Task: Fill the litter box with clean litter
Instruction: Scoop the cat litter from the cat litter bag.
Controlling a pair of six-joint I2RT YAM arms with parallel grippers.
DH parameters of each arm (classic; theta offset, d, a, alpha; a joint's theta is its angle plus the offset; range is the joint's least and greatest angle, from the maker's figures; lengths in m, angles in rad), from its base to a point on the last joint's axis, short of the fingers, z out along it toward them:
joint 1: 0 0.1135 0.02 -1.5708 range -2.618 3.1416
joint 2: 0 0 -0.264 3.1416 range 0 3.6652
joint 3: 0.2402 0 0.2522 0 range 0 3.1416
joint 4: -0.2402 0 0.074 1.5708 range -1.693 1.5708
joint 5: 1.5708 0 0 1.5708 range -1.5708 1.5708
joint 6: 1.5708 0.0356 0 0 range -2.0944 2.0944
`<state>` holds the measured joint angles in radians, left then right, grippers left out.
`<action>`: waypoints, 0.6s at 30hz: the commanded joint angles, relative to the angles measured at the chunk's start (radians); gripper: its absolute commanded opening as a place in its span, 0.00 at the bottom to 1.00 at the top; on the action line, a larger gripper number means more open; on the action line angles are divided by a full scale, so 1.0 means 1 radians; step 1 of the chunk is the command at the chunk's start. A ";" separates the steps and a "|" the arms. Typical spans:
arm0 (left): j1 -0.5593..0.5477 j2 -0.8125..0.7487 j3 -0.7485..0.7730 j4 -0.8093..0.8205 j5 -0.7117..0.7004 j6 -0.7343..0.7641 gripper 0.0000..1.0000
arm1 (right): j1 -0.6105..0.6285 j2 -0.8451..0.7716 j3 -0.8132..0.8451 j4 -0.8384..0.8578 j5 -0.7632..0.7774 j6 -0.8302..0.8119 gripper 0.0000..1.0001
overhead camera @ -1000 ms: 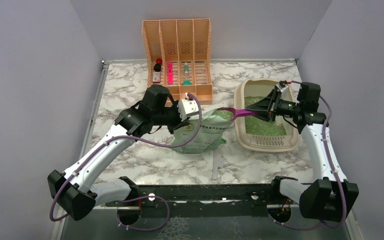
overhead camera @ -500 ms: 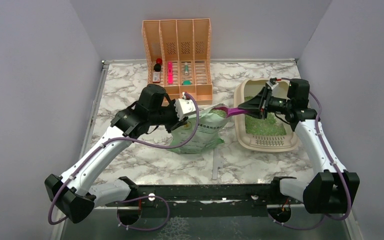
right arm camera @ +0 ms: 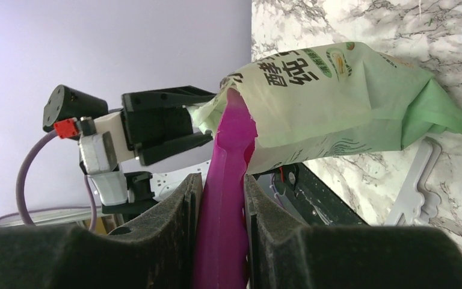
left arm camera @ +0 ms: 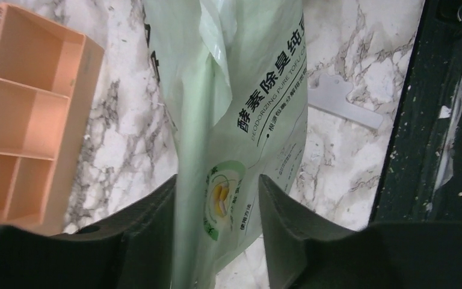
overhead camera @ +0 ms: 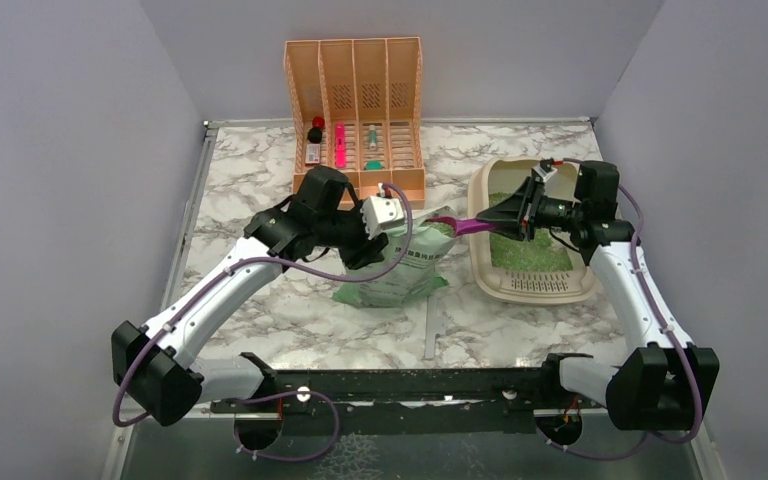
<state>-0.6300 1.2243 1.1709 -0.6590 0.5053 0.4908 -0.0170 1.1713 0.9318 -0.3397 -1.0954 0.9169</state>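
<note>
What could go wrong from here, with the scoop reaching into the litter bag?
1. The left jaws stand open astride the bag, so nothing pins it; it may slump or slide as the scoop digs.
2. Its load may spill onto the table while crossing the gap to the litter box.

bag (left arm camera: 258,120) | print: "酵素除臭" | "DEODORIZING PURE TOFU", rest cut off

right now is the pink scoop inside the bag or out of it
In. The scoop runs into the open mouth of the green bag, its bowl still visible from above; the right gripper clamps its handle.
</note>
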 commanded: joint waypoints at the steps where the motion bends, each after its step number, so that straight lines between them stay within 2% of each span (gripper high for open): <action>1: 0.003 0.042 0.040 -0.015 0.014 -0.004 0.35 | 0.002 -0.033 0.008 -0.012 -0.023 -0.018 0.01; 4: 0.003 0.042 0.031 -0.016 0.008 -0.013 0.04 | 0.001 -0.037 0.014 -0.021 -0.016 -0.018 0.01; 5: 0.002 0.038 0.025 -0.015 0.010 -0.015 0.00 | 0.000 -0.039 0.019 -0.023 -0.010 -0.015 0.01; 13: -0.002 -0.016 -0.034 -0.012 0.084 0.008 0.00 | -0.059 -0.060 0.030 -0.083 0.000 -0.017 0.01; 18: -0.042 -0.032 -0.061 -0.007 0.039 0.014 0.00 | -0.086 -0.046 0.106 -0.209 0.034 -0.109 0.01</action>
<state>-0.6331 1.2209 1.1355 -0.6621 0.5232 0.4858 -0.0883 1.1332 0.9428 -0.4416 -1.0782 0.8841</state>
